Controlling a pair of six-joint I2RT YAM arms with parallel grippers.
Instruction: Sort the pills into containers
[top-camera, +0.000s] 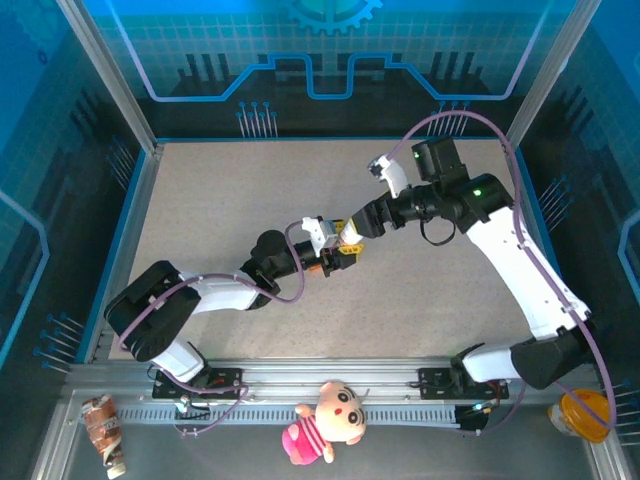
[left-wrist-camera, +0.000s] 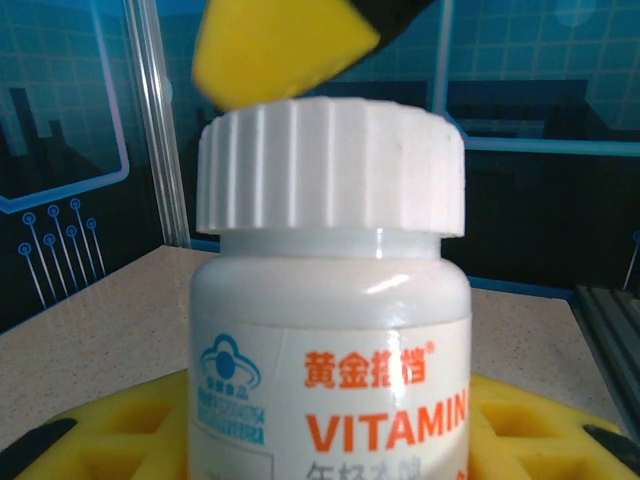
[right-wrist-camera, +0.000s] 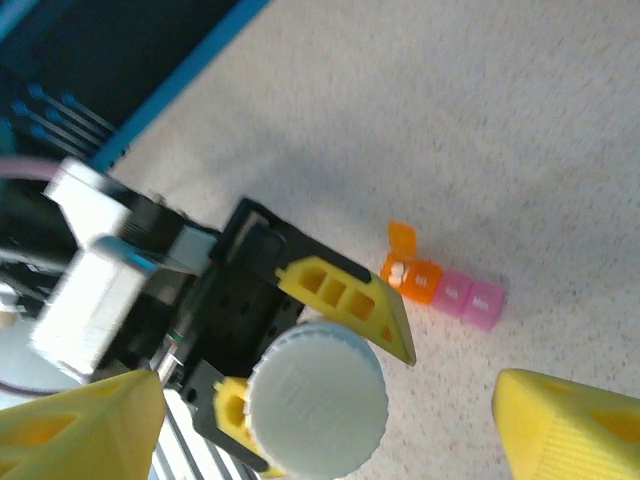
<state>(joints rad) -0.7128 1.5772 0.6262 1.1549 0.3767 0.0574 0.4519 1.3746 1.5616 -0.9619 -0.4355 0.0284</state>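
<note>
A white vitamin bottle (left-wrist-camera: 330, 330) with a ribbed white cap (right-wrist-camera: 315, 400) stands upright, with my left gripper (left-wrist-camera: 320, 440) shut on its body between yellow fingers (right-wrist-camera: 345, 298). My right gripper (right-wrist-camera: 325, 390) hovers just above the cap, open wide, with one yellow fingertip (left-wrist-camera: 275, 50) over the cap's edge and not touching it. The containers (right-wrist-camera: 450, 288), a small orange and pink strip, lie on the table beside the bottle. The strip's orange end lid (right-wrist-camera: 402, 238) is flipped up and small white pills (right-wrist-camera: 400, 272) show inside. From above, both grippers meet at mid-table: left gripper (top-camera: 336, 260), right gripper (top-camera: 352, 233).
The speckled beige table (top-camera: 220, 200) is walled by blue panels and metal posts. Beyond the near rail lie a plush doll (top-camera: 325, 425), a snack packet (top-camera: 103, 430) and an orange object (top-camera: 585, 412). Open tabletop lies on the left and at the back.
</note>
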